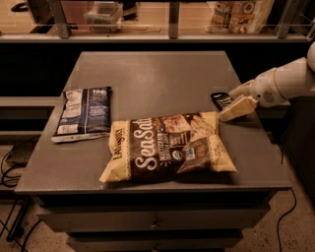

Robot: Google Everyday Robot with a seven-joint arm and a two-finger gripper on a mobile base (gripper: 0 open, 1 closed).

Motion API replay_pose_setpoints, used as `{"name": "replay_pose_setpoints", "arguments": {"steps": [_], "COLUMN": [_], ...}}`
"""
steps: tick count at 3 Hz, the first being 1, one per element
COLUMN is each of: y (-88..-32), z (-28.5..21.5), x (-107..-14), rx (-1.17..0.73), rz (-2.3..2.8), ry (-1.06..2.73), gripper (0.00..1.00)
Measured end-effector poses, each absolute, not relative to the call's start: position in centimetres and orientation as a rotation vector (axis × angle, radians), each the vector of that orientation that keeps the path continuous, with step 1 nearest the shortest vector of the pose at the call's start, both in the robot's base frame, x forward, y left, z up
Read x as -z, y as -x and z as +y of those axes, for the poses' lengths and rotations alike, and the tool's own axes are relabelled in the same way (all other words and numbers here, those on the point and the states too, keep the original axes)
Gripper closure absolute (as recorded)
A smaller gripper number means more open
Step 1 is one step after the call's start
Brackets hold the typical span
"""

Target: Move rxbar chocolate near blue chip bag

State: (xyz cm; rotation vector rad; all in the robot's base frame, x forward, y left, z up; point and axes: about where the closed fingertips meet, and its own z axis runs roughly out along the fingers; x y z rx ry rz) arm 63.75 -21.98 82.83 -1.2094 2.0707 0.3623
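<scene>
Rxbar chocolate [220, 100], a small flat black wrapper at the frame's right on the grey counter [162, 74], looks light, thin and slippery, so pinch across its narrow width, where the cream-coloured gripper [227, 104] sits, its jaws partly open and closing.

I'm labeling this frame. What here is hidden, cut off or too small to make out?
- rxbar: camera view, right part covered by the gripper at the table's right side; lettering too small to read.
- Arm: camera view, cut off by the right edge.
- Shelf bag: camera view, top cut off by the upper edge.
</scene>
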Motion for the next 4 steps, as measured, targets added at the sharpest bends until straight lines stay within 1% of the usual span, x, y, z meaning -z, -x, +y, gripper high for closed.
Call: {"name": "replay_pose_setpoints", "arguments": {"steps": [1,2,4], "y": [-63.8,-63.8,-64.0], "z": [-22.0,-22.0,-16.8], "x": [-83.1,-83.1,-95.1], "rx": [-0.362,-0.362,-0.198], "rz": [2.07,2.07,1.868], "ry": [1.21,1.21,1.385], "gripper": [0.96,1.0,1.0]}}
